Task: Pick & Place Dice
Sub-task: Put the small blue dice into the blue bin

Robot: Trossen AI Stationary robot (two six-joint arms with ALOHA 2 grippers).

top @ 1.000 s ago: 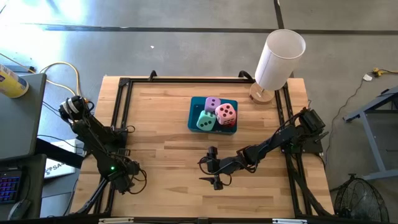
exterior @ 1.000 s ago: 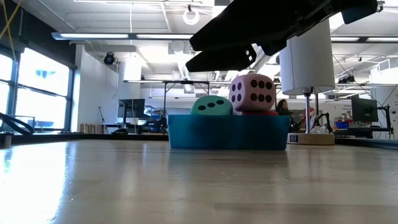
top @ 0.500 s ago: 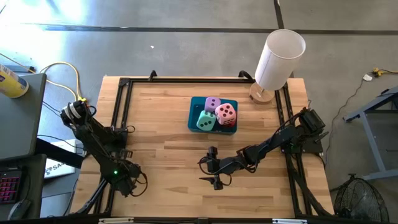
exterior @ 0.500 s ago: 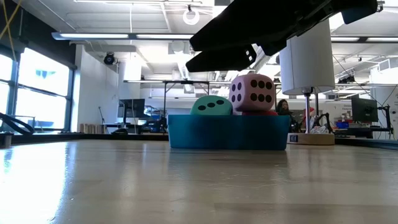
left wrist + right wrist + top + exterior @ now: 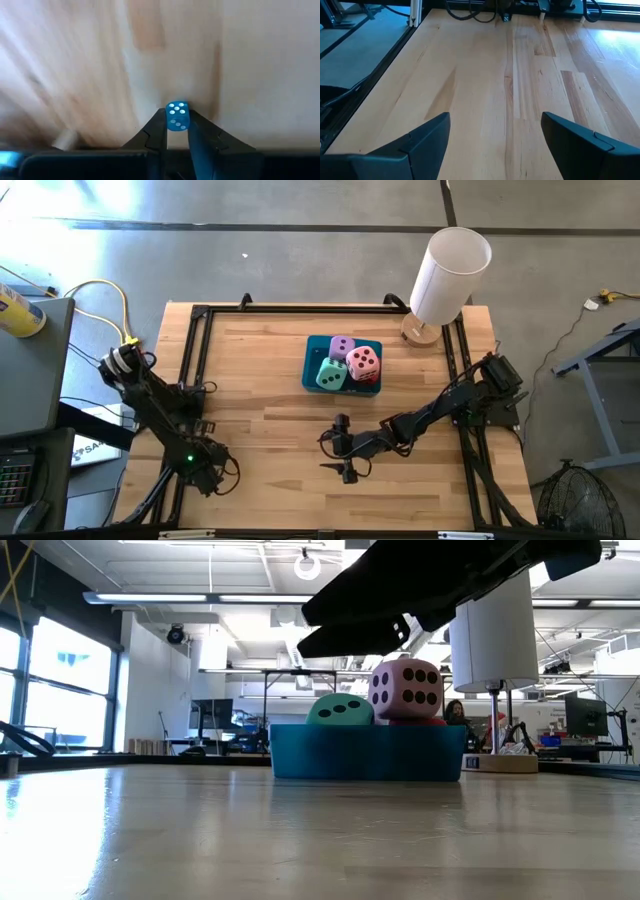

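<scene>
A teal tray (image 5: 312, 360) at the table's middle far side holds the lilac die (image 5: 342, 346), pink die (image 5: 363, 361), mint green die (image 5: 331, 375) and red die (image 5: 370, 379). In the low view the pink die (image 5: 405, 688) rests on top of the others in the tray (image 5: 365, 752). My left gripper (image 5: 206, 476) is at the table's near left corner, pointing down, shut on a small blue die (image 5: 177, 115) with white pips. My right gripper (image 5: 343, 448) hovers open in front of the tray, with nothing between its fingers. My left gripper pinches the small blue die by two opposite sides (image 5: 169, 119) between its two fingertips (image 5: 159, 126). The fingers come from above, pointing down. A face with several white pips shows toward the wrist camera. Whether the die rests on the table or hangs clear, I cannot tell.
A white cylinder lamp (image 5: 448, 272) on a round wooden base stands at the far right corner. A black metal frame (image 5: 200, 350) runs along the table's left, far and right edges. Bare wood (image 5: 270, 430) lies between the two grippers.
</scene>
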